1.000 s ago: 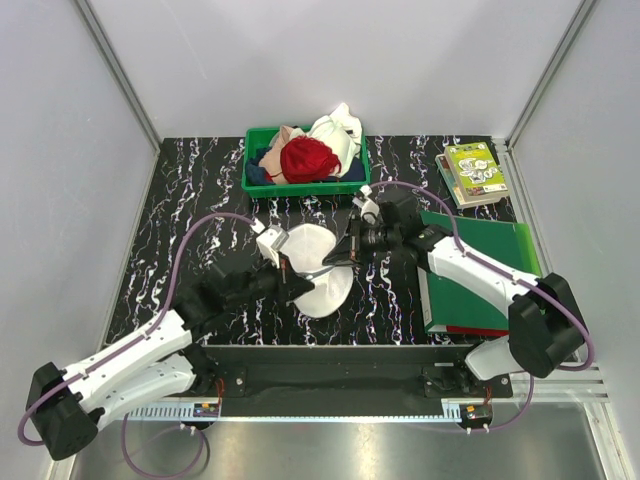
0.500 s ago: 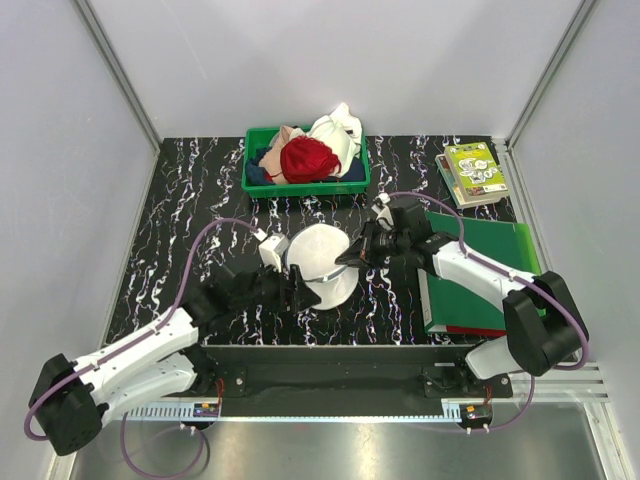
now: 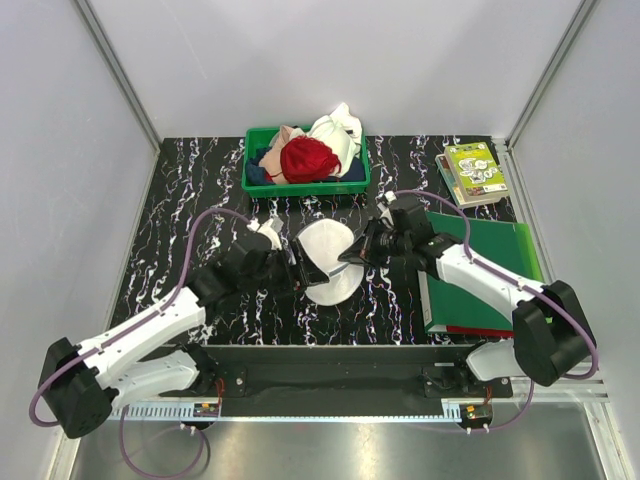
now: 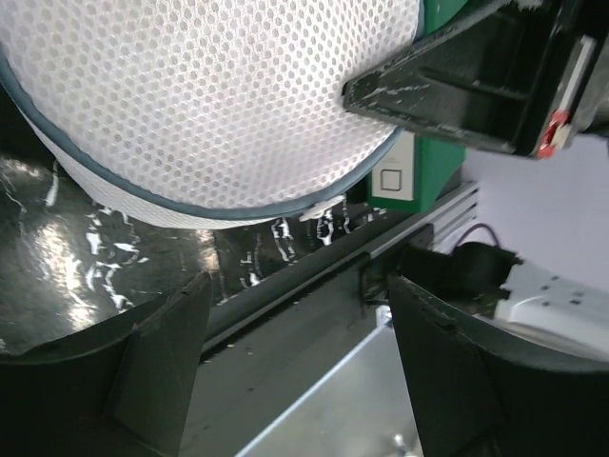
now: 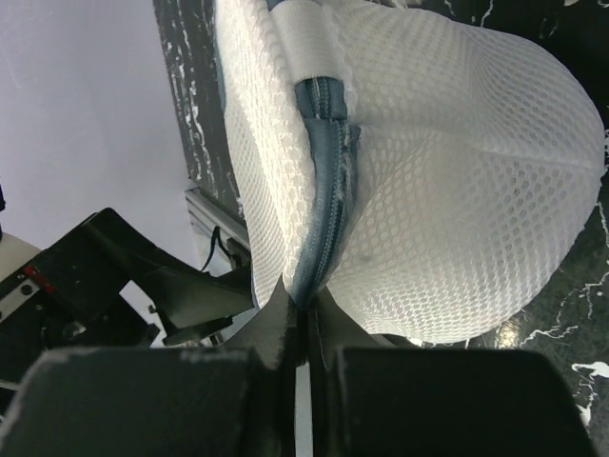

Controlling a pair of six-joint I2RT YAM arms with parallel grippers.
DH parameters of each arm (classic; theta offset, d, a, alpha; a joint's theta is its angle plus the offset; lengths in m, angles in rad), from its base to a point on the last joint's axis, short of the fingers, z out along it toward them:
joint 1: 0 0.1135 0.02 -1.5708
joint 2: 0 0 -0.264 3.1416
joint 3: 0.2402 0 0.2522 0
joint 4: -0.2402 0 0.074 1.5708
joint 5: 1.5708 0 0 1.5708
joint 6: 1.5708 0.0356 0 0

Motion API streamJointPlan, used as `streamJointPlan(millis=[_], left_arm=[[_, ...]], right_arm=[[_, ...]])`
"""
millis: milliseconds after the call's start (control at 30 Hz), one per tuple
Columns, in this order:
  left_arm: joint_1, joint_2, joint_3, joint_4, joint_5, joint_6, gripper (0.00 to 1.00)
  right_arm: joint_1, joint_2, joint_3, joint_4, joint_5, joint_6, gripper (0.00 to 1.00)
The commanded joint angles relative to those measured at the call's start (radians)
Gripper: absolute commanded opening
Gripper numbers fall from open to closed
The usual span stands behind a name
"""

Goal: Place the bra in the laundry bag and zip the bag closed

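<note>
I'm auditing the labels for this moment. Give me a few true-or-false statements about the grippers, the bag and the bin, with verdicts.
1. The right gripper pinches the laundry bag at its grey zip. True.
2. The left gripper is shut on the bag. False: it is open, and the bag lies beyond its tips, not between them.
3. The red garment lies in the green bin. True.
4. The bag sits on the green folder. False: it is over the black marbled table, left of the folder and apart from it.
</note>
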Motion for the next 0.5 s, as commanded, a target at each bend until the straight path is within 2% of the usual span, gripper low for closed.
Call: streamJointPlan(millis=[0, 267, 467], left_arm=[[0.002, 0.020, 0.070, -0.045, 0.007, -0.243, 0.79], [0.002, 0.109, 0.122, -0.107, 0.071, -0.488, 0.78], [0.002, 0.146, 0.135, -0.099, 0.067, -0.552, 0.72]], right_arm=[[0.041, -0.067, 0.054, -0.033, 0.134, -0.067, 0.00], [0.165, -0.147, 0.103, -0.047, 0.426, -0.122, 0.00], [0.212, -0.173, 0.127, -0.045, 0.475, -0.167, 0.00]])
